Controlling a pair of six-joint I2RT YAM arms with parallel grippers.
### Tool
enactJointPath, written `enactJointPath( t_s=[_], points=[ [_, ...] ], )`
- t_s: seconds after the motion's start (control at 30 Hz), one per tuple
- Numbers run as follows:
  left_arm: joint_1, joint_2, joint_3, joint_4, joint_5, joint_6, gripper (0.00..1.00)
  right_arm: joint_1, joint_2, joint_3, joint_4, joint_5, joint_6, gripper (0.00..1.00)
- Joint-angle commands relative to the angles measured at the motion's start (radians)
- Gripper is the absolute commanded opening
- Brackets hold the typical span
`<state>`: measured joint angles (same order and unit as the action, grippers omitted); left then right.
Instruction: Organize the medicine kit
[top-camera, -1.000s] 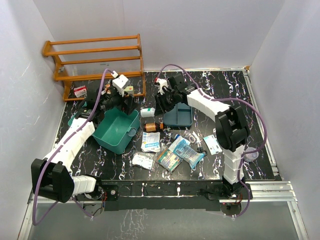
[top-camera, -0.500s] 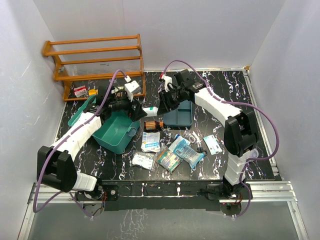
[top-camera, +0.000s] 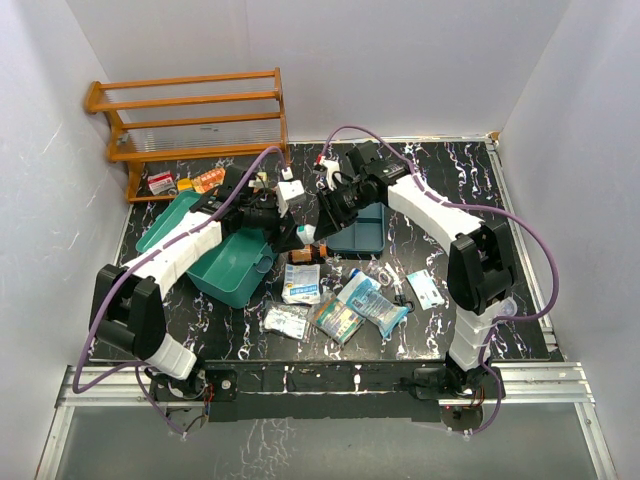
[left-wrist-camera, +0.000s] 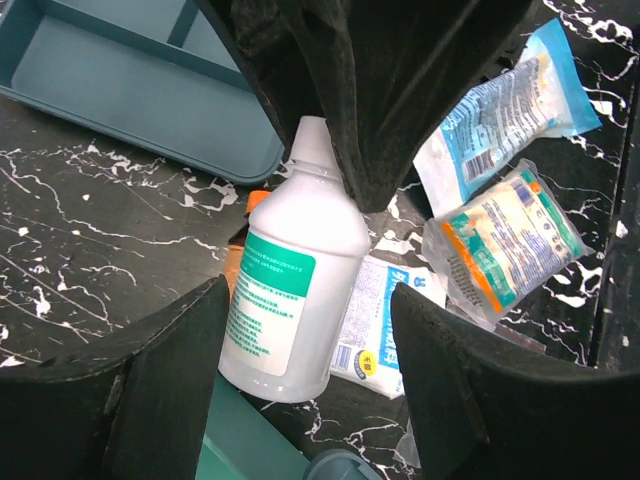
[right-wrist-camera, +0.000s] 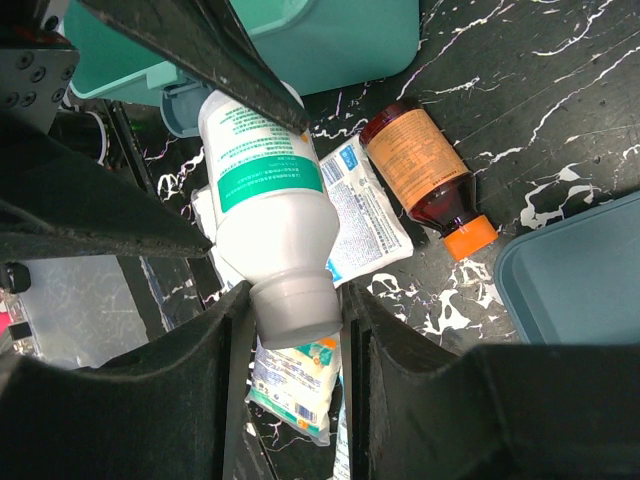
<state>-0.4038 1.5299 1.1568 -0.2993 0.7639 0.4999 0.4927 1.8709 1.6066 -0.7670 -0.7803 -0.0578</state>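
The medicine kit (top-camera: 232, 265) is a teal-green case lying open at centre left, its lid (top-camera: 165, 220) folded back; its edge shows in the right wrist view (right-wrist-camera: 330, 40). My right gripper (top-camera: 323, 220) (right-wrist-camera: 297, 300) is shut on the cap of a white bottle (top-camera: 306, 233) (right-wrist-camera: 265, 190) with a green label, next to the kit's right edge. My left gripper (top-camera: 292, 228) (left-wrist-camera: 310, 295) is open, its fingers (left-wrist-camera: 150, 400) on either side of the bottle's body (left-wrist-camera: 295, 310), not touching it.
A darker teal divided tray (top-camera: 360, 232) lies beneath the right gripper. A brown bottle (top-camera: 303, 254) with an orange cap and several medicine packets (top-camera: 372, 300) lie in front. A wooden rack (top-camera: 190, 110) stands at the back left, small boxes (top-camera: 160, 183) under it.
My left gripper has swung right from over the kit to straddle the white bottle. My right gripper has stayed at the bottle's cap.
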Motion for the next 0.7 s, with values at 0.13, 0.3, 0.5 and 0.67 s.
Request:
enactJointPath(
  t_s=[0.13,0.3,0.5,0.67],
  points=[
    [-0.021,0.001,0.050,-0.065,0.105,0.074,0.58,0.008,-0.018,0.102,-0.060,-0.086,-0.072,0.00],
    [-0.041,0.013,0.047,-0.054,0.071,0.080,0.59,0.019,-0.008,0.110,-0.079,-0.094,-0.085,0.00],
    [-0.047,0.016,0.047,-0.043,0.042,0.098,0.44,0.023,-0.012,0.117,-0.091,-0.085,-0.094,0.00],
    [-0.047,-0.039,-0.002,0.062,0.007,0.044,0.31,0.023,-0.045,0.116,-0.088,-0.013,-0.080,0.30]
  ],
)
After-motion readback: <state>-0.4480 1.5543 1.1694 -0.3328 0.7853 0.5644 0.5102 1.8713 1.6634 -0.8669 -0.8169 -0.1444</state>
